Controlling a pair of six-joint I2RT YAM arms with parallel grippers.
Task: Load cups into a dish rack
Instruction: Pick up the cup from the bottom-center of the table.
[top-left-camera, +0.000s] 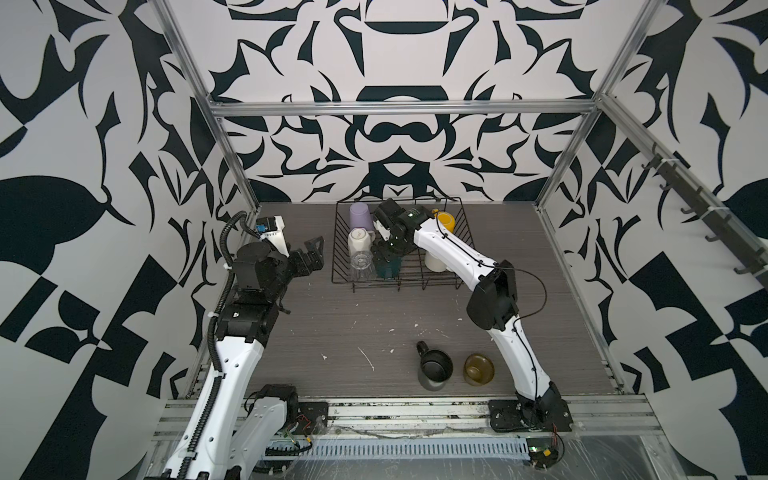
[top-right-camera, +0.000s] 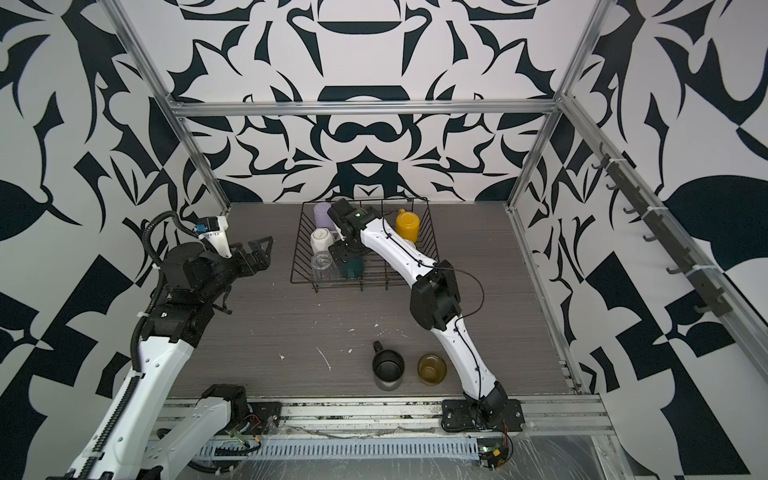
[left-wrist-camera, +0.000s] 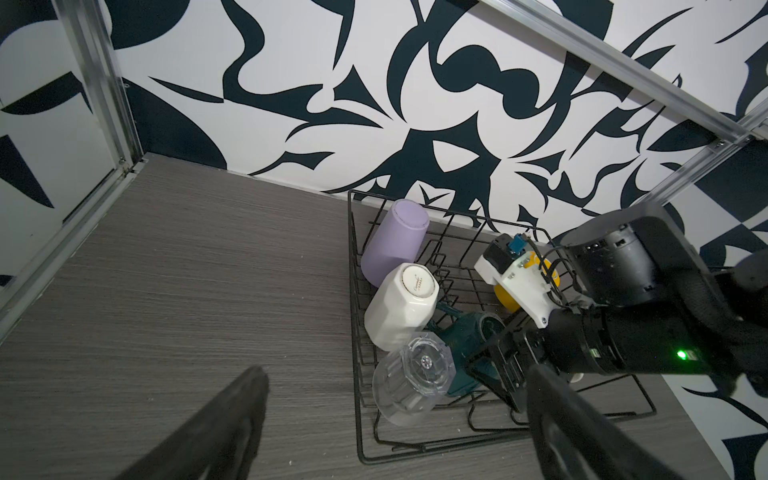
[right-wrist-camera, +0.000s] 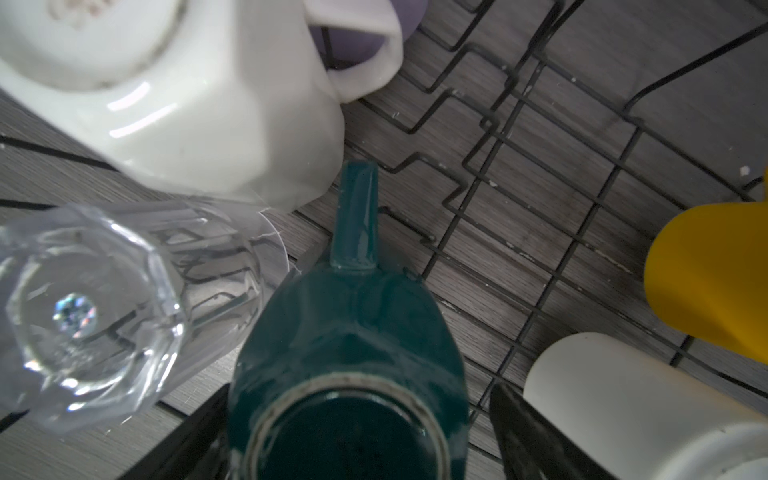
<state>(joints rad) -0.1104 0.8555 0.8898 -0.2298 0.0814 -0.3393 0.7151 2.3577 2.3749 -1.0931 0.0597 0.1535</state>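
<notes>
Teal glaze fills the right wrist view: the teal mug (right-wrist-camera: 349, 332) sits base-up on the wires of the rack (top-left-camera: 419, 272), at the near left of it, its handle reaching toward the faceted mug (left-wrist-camera: 401, 305). The right tool (right-wrist-camera: 359, 399) hangs over it with its jaws spread, one on each side of the base and a gap showing on at least one side, so I judge the mug set down and not gripped. The glass (left-wrist-camera: 409, 380) leans just left of the mug, very close to it, and the tumbler (left-wrist-camera: 392, 241) stands at the far left. The yellow mug (top-right-camera: 406, 224) is far right and a white mug (right-wrist-camera: 623, 395) near right. That makes six loaded. The black mug (top-left-camera: 434, 365) and the olive cup (top-left-camera: 478, 368) stand upright on the near bench, close together, right of centre. The left tool (top-left-camera: 315, 254) hovers empty left of the rack, jaws wide. Both remaining cups look stiff, smooth and likely slippery. The black mug is probably the heavier and is best pinched across its wall, one finger inside, away from the handle. The olive cup is low and wide, so a rim pinch suits it too. Any lift near the glass wants care, since a knock could tip or chip it.
</notes>
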